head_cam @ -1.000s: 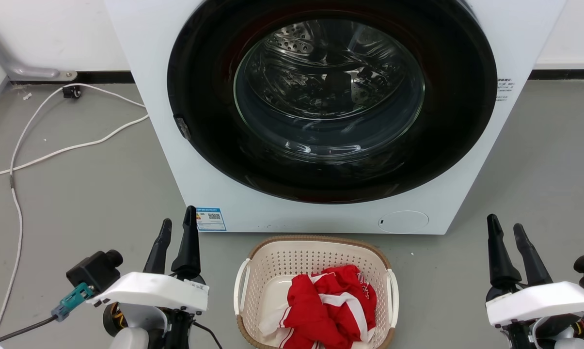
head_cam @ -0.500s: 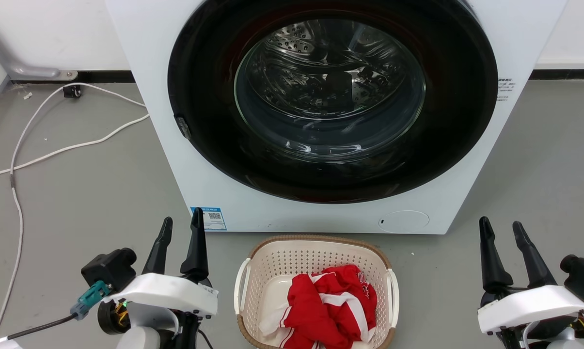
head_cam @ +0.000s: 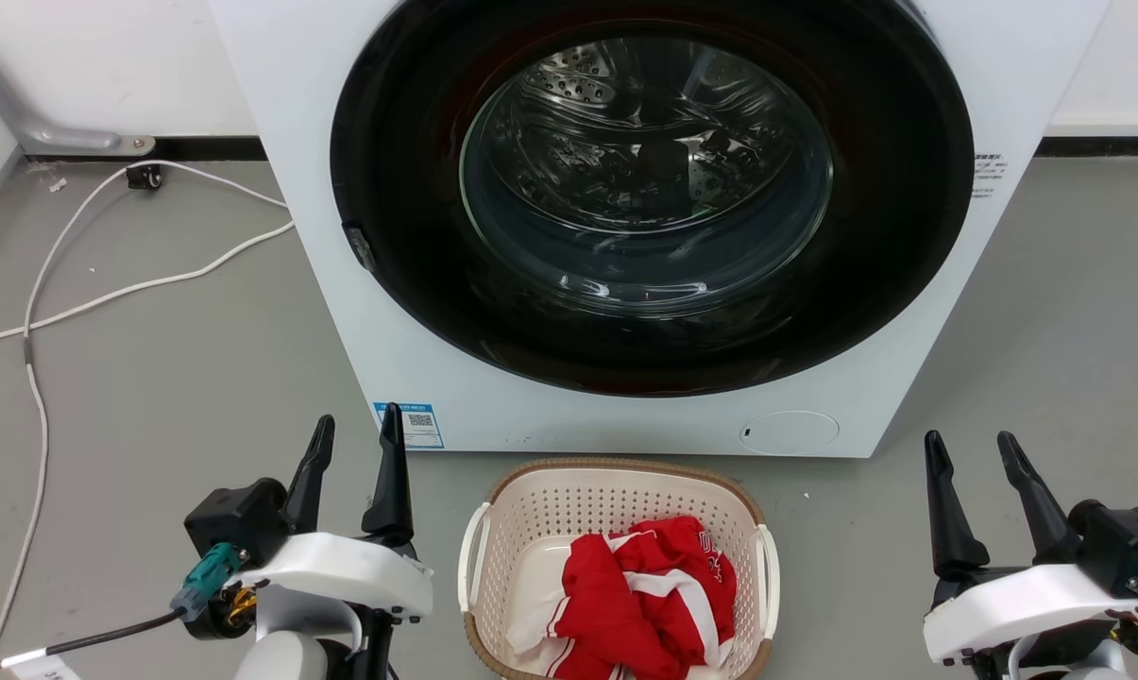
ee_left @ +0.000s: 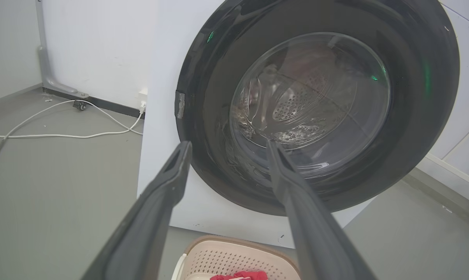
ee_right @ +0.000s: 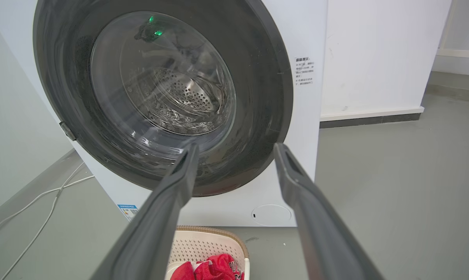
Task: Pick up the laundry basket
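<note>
**Laundry basket: on the floor, before the washing machine**

Item: cream perforated plastic, rounded-rectangular, with a brown woven-look rim and a white handle on each side.

Location: stands on the grey floor just in front of the washing machine, below its round dark door, low in the middle of the head view.

Contents: one crumpled red and white garment, lying toward the near right of the tub.

Left end effector: to the basket's left, apart from the left handle. Its two dark fingers are spread and point toward the machine, with nothing between them.

Right end effector: to the basket's right, farther from it than the left one. Its fingers are spread with nothing between them.

Wrist views: each looks along its parted fingers at the machine door, with the basket's far rim at the bottom edge.

Other: a white cable trails over the floor left of the machine. A blue label sits at the machine's lower left and a round cover at its lower right.
</note>
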Robot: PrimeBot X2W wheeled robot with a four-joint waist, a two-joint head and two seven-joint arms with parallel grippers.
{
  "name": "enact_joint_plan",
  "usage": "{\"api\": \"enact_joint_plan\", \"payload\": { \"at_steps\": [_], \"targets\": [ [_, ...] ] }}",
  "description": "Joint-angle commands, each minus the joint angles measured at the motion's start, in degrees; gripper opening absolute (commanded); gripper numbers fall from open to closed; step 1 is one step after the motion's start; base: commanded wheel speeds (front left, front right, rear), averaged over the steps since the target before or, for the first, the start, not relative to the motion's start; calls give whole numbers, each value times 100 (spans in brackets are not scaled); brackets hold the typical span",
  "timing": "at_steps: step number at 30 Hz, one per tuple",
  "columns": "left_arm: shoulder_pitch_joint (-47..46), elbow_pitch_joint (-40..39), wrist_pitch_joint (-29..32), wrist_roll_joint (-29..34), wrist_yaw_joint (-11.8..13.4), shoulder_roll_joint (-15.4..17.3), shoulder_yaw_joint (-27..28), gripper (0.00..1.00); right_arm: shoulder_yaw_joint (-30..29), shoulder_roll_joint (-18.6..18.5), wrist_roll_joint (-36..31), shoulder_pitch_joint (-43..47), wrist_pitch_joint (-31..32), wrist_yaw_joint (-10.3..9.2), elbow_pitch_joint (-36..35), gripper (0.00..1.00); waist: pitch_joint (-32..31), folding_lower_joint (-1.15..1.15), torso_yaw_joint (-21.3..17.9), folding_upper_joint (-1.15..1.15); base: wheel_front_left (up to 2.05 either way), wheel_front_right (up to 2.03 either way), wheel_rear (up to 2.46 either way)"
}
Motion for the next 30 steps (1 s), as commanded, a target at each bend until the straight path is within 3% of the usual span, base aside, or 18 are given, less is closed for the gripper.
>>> {"api": "enact_joint_plan", "payload": {
  "at_steps": [1,30],
  "targets": [
    [-102,-20,-51,155,38,-2,-23,100,-3,19,-139,37,-23,-2,-73,100,3,0,3,0,0,0,0],
    [-251,279,-367,1585,144,-18,-168,100,19,35,-1433,113,-81,-2,-215,100,95,0,2,0,0,0,0]
  ]
}}
